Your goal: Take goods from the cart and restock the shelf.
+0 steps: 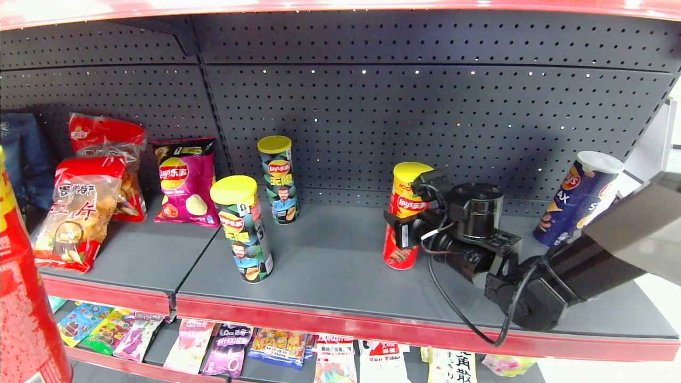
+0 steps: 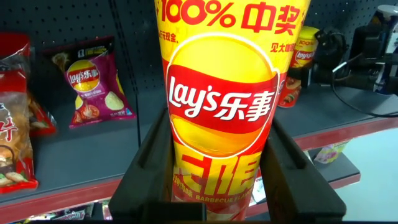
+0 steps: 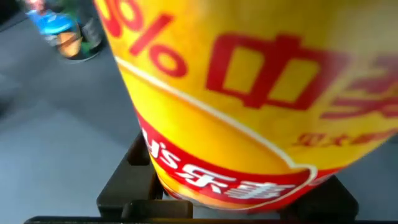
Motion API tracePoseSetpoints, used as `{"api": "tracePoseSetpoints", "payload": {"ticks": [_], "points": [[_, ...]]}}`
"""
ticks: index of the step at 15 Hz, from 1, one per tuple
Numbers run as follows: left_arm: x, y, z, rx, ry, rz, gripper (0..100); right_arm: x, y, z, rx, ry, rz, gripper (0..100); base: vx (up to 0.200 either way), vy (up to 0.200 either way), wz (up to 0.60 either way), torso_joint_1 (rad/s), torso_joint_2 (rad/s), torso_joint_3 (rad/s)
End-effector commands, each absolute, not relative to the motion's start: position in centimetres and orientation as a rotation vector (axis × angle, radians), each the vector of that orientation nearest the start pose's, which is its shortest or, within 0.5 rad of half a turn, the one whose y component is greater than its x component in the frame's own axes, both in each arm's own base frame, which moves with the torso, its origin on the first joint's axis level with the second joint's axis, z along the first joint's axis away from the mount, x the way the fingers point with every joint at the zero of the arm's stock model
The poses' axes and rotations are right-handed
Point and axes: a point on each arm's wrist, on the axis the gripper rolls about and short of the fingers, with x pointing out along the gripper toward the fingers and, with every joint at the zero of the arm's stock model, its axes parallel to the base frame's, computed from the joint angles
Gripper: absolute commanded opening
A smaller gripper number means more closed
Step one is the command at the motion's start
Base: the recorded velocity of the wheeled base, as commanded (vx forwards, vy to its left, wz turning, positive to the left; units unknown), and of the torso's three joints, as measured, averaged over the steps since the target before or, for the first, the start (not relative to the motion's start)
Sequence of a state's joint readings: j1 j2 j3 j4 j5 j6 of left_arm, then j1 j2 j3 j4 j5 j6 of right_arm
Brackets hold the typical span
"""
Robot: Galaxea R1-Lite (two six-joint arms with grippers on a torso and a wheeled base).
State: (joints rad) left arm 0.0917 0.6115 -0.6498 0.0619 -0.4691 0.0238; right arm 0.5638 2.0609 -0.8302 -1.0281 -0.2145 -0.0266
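As the right gripper clamps a tall red-and-yellow chip canister upright on the grey shelf beneath it, the left gripper holds a matching canister, likely next.

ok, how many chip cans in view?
5: front green can, back green can, red can in the right gripper, blue can at the far right, second red can in the left gripper. More may be hidden off-frame.

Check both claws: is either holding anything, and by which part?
Both are. The left claw grips a red-and-yellow chip can by the sides of its body. The right claw grips a second can, standing on the shelf, around its middle.
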Motion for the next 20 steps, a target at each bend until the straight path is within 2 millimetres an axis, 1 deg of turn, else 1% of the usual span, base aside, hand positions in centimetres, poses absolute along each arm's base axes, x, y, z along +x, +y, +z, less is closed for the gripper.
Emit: {"api": "tracePoseSetpoints", "payload": {"ticks": [1,3,5,8,11,15,17,20], "points": [[2.8,-0.8,25.1,0.016,0.024,-0.378,0,30.7,19.7,11.9,-0.092,0.145,0.351,0,0.000,0.000,0.00,0.000,0.00,0.000],[2.8,-0.8,25.2,0.015,0.024,-0.378,0,30.1,19.8,12.1,-0.090,0.133,0.337,0,0.000,0.000,0.00,0.000,0.00,0.000],[2.9,-0.8,25.2,0.014,0.025,-0.379,0,29.2,19.9,11.8,-0.088,0.102,0.321,0,0.000,0.000,0.00,0.000,0.00,0.000],[3.3,-0.8,25.1,0.008,0.044,-0.407,0,27.2,19.4,11.7,-0.096,0.109,0.319,0,0.000,0.000,0.00,0.000,0.00,0.000],[3.4,-0.8,24.9,0.004,0.056,-0.416,0,25.9,18.9,12.0,-0.100,0.112,0.322,0,0.000,0.000,0.00,0.000,0.00,0.000],[3.5,-0.8,24.6,0.000,0.067,-0.426,0,25.3,19.6,11.9,-0.101,0.116,0.320,0,0.000,0.000,0.00,0.000,0.00,0.000],[3.6,-0.8,24.4,-0.003,0.076,-0.424,0,24.3,20.1,11.4,-0.115,0.134,0.342,0,0.000,0.000,0.00,0.000,0.00,0.000],[3.6,-0.8,24.4,-0.003,0.078,-0.424,0,23.6,20.8,11.0,-0.123,0.145,0.343,0,0.000,0.000,0.00,0.000,0.00,0.000]]}}
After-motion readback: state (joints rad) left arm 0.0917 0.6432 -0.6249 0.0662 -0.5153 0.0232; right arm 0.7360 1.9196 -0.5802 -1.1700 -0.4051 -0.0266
